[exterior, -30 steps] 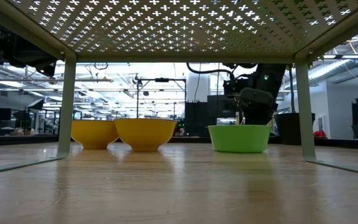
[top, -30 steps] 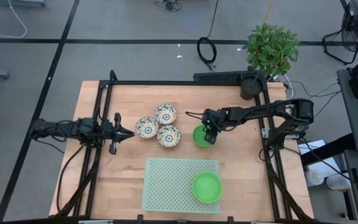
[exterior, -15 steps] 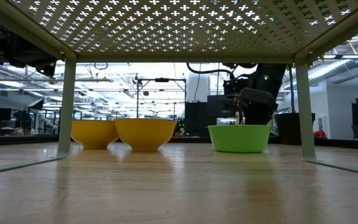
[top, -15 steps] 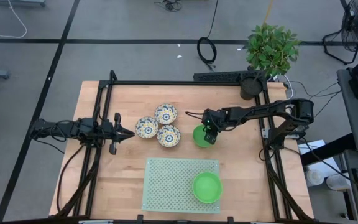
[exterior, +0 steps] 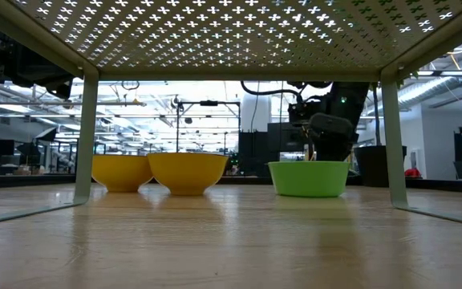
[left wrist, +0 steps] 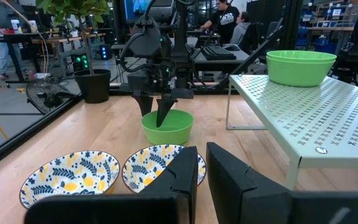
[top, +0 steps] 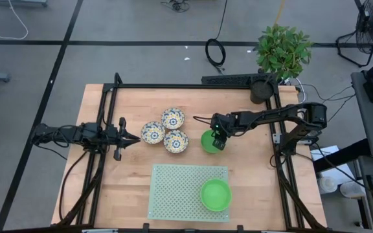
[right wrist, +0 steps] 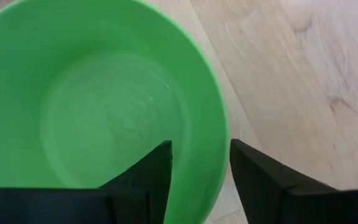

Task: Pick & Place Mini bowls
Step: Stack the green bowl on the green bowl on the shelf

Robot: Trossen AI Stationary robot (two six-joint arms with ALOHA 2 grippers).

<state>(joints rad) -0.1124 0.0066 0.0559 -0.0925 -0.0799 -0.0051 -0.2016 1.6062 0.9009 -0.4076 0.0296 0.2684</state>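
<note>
Straddling the rim of a green bowl (top: 208,142) near the middle of the bench (top: 135,188), the right gripper (top: 219,141) has 1 finger inside the bowl and 1 outside; the fingers stand narrowly apart around the wall, and I cannot tell whether they pinch it. The bowl sits on the wood. Just beside it, toward the bench's left edge, 3 floral bowls (top: 165,131) cluster together. A perforated mat (top: 173,191), raised on legs, stands by the bench's near edge, and another green bowl (top: 215,194) rests on its right part. The left gripper (top: 135,138) waits near the left edge, fingers nearly closed on nothing.
</note>
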